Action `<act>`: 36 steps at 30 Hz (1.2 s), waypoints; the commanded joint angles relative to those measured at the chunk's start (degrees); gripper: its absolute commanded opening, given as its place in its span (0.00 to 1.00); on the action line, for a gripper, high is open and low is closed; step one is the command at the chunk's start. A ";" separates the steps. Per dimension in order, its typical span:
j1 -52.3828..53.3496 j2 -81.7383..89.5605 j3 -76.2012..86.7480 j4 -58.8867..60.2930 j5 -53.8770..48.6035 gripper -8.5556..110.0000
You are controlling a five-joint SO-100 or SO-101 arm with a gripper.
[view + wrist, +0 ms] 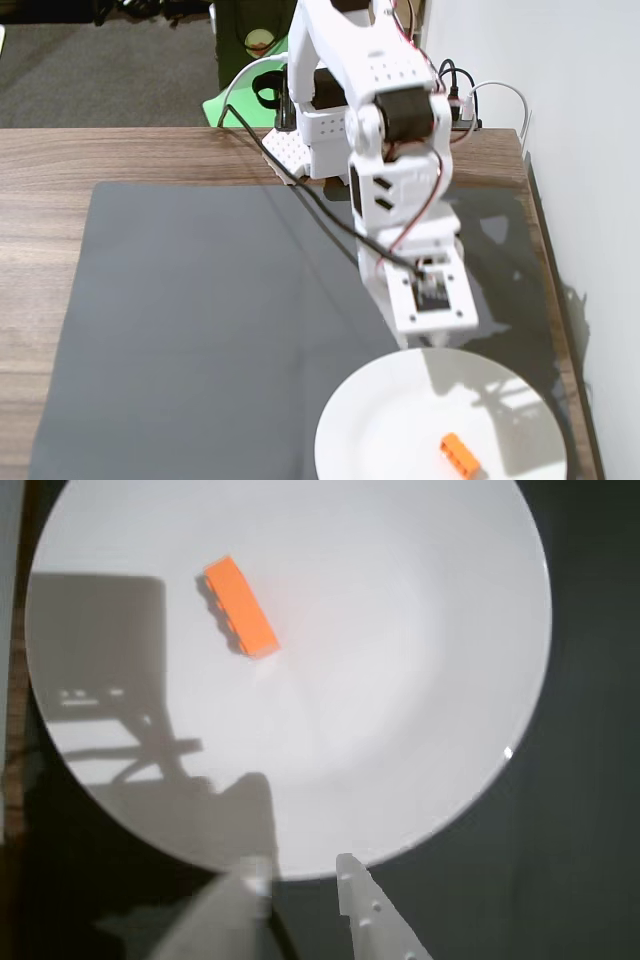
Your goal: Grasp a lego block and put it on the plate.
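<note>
The orange lego block (460,455) lies on the white plate (345,425) at the front right of the fixed view, right of the plate's middle. In the wrist view the lego block (240,607) rests in the upper left part of the plate (430,640). My gripper (300,865) hovers at the plate's near rim, well apart from the block. It is open, with a narrow empty gap between its fingers. In the fixed view the white arm (390,170) and its camera mount hide the fingers.
A dark grey mat (200,330) covers most of the wooden table (40,200). The plate sits near the table's right edge, beside a white wall (600,150). Cables (310,200) and the arm's base stand at the back, with a green object (225,105) behind.
</note>
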 commanded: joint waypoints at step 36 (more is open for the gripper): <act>5.80 70.49 59.77 1.58 63.28 0.08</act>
